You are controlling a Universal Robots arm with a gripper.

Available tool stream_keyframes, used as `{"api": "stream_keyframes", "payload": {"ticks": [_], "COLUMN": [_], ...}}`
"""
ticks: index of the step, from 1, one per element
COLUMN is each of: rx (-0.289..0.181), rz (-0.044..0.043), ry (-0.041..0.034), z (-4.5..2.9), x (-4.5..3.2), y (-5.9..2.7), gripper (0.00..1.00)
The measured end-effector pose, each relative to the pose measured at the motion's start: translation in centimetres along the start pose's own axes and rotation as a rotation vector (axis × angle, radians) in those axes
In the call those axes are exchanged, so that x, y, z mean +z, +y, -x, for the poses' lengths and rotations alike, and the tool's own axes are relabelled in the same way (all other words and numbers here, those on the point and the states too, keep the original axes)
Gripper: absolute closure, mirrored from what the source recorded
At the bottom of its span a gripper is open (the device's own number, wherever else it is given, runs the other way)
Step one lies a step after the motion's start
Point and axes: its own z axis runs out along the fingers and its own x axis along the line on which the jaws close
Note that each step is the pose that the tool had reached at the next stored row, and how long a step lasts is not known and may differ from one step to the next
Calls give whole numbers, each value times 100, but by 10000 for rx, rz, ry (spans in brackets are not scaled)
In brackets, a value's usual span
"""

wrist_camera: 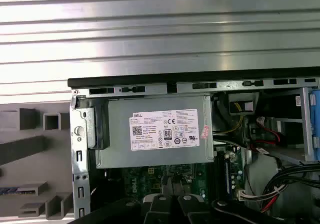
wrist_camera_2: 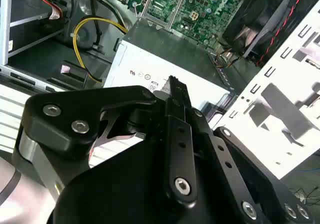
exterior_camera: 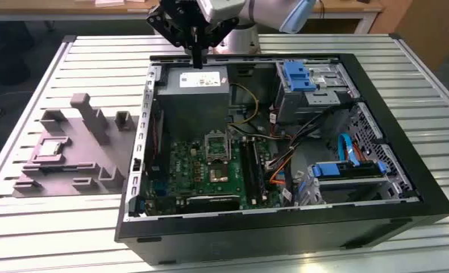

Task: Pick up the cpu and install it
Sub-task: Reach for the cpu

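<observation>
A slatted metal table [exterior_camera: 58, 227] carries everything in the exterior view. The biggest thing on it is an open black computer case [exterior_camera: 285, 230], lying on its side with its inside facing up. Just beside the case, on the exterior view's left, lies a grey moulded fixture plate [exterior_camera: 61, 170] with several upright blocks.

Inside the case, a grey power supply [exterior_camera: 194, 96] with a white label sits at the far end. The green motherboard [exterior_camera: 202, 170] lies nearer the camera. Its socket [exterior_camera: 217, 145] sits just below the power supply with a metal frame around it, though whether that frame is raised is hard to judge from here. Two blue drive brackets [exterior_camera: 296, 77] stand on the exterior view's right, with bundled cables between them.

The arm reaches in from the far edge of the table. Its black gripper [exterior_camera: 198, 61] hangs over the case's far wall, directly above the power supply [wrist_camera_2: 165, 59] and not touching it. In the second wrist view the gripper [wrist_camera_2: 175, 84] has its two fingers drawn together into one narrow bar, with nothing seen between them.

The cpu [exterior_camera: 52, 149], a small silvery square, lies flat in a recess of the fixture plate. It is outside the case and well apart from the gripper.
</observation>
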Motion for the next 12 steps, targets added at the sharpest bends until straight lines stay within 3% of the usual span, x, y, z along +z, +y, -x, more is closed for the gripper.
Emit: {"api": "stream_keyframes", "payload": {"ticks": [12], "rx": [0], "rz": [-1], "ry": [0], "z": [-45], "x": [-1], "y": [-3], "gripper": [89]}}
